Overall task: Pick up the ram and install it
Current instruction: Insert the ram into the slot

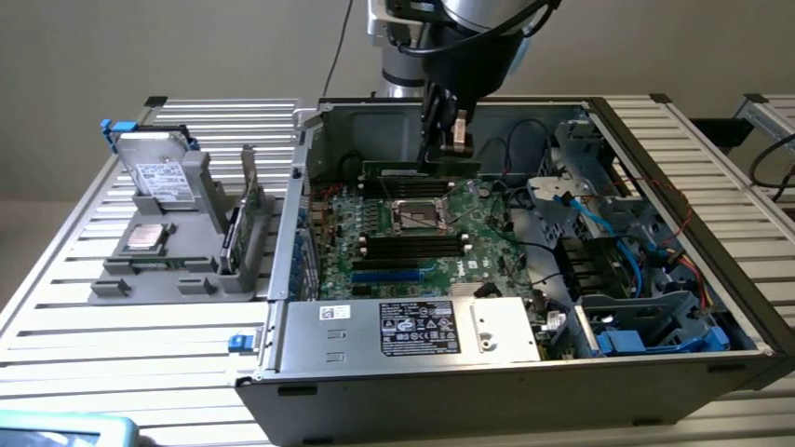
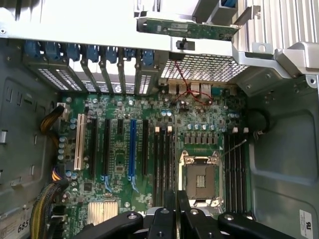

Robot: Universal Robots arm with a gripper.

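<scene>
End effector (image 1: 448, 149): inside the open computer case (image 1: 497, 400); black fingers (image 2: 168, 214) drawn together, clamped on the ram's upper edge.
Ram (image 1: 400, 170): level under the end effector. In the exterior view it is just past the processor socket (image 1: 416, 214), toward the case's far wall. Contact with the motherboard (image 1: 487, 209) cannot be told.
Memory slots (image 2: 163, 159): black, flanking the socket.
Surface (image 1: 125, 335): slatted metal; carries the case and, at the exterior view's left, a grey holder (image 1: 162, 279).

Digits beginning "68" stand on a pale paper sticker (image 2: 20, 228) inside the grey metal computer case (image 2: 279, 164). The black rectangular rating label (image 1: 419, 328) carries print too small to read.
</scene>
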